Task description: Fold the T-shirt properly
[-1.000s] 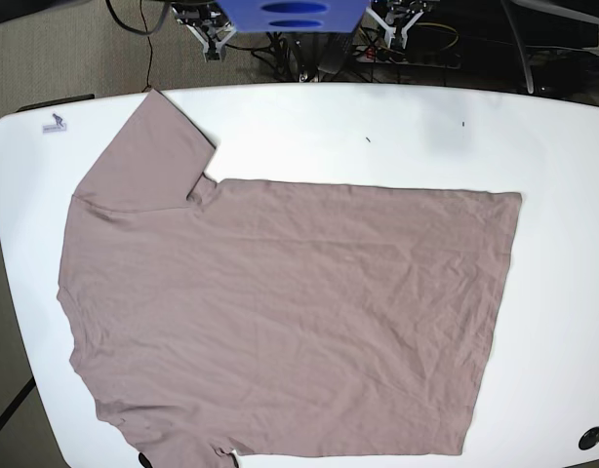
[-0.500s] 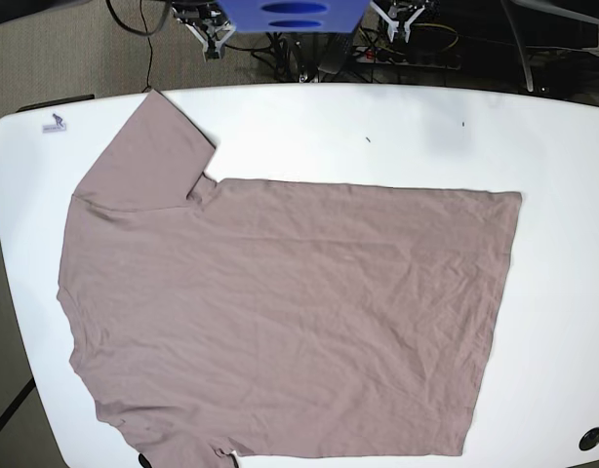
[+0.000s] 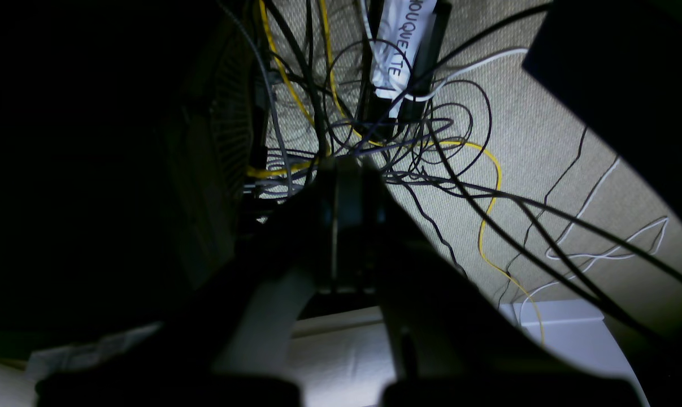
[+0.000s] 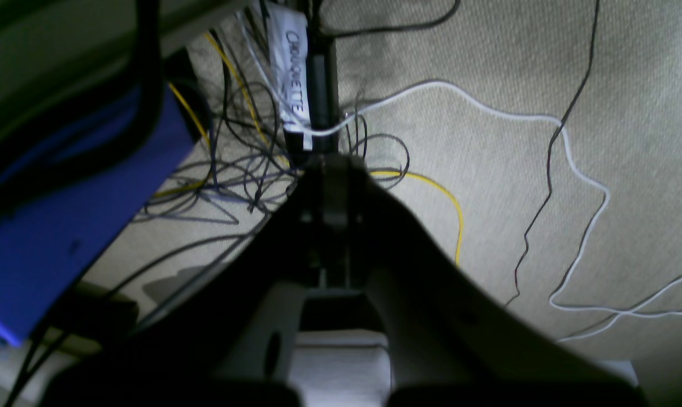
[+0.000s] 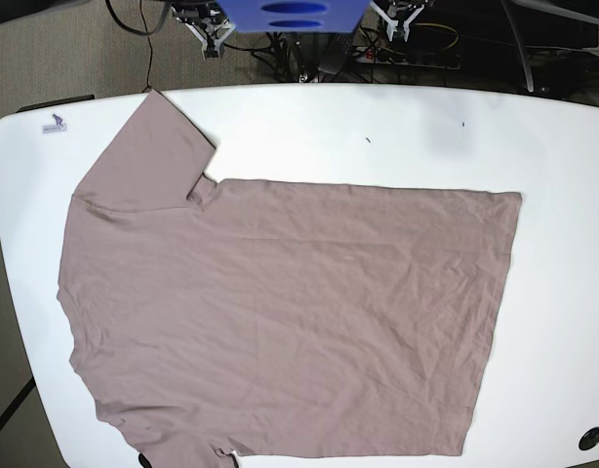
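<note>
A white table (image 5: pixel 573 244) with rounded corners fills the base view, with carpet and a tangle of cables (image 5: pixel 309 49) beyond its far edge. One T-shirt (image 5: pixel 280 312) lies spread flat on it, collar end toward that view's left, hem toward the right, one sleeve angled up to the far left corner and the other running off the near edge. It shows no fold, only soft wrinkles, so the folding looks not yet begun. Both arms are parked back over the floor: the left gripper (image 3: pixel 349 164) and the right gripper (image 4: pixel 332 161) each have their jaws pressed together on nothing. The next move probably calls for opening them and reaching down to a sleeve or a side edge. Count: one shirt, two grippers, one table.
</note>
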Motion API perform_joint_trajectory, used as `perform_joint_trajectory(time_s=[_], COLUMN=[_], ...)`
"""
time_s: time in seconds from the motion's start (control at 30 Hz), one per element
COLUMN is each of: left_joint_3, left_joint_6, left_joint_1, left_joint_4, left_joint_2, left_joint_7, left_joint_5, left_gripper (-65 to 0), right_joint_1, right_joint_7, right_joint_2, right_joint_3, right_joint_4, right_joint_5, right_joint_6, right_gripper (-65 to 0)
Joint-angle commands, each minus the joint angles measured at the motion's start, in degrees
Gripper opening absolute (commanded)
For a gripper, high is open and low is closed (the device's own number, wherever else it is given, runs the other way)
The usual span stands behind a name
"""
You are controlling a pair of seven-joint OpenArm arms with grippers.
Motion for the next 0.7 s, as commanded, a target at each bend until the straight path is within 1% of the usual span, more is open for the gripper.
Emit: perform_joint_trajectory(time_s=[0.0, 0.33, 0.67], left_joint_3=[-0.06, 0.08, 0.02], left_joint_6=[-0.13, 0.61, 0.54], left_joint_1=[0.40, 0.88, 2.25], left_joint_4=[-0.17, 0.24, 1.85], left_joint_2=[-0.23, -0.39, -0.70], left_joint_7=[0.35, 0.78, 0.75], left_joint_5=[0.40, 0.31, 0.53], left_gripper=[-63.9, -64.1, -64.5], right_joint_1=[-0.21, -0.26, -1.74], right_joint_7=[0.33, 0.42, 0.42], right_joint_2=[0.18, 0.18, 0.10], right_joint_3=[-0.14, -0.27, 0.02], right_joint_4=[-0.06, -0.15, 1.29], right_joint_5=[-0.08, -0.06, -0.20], right_joint_6=[0.36, 0.34, 0.49], right_gripper=[-65.0, -65.0, -65.0])
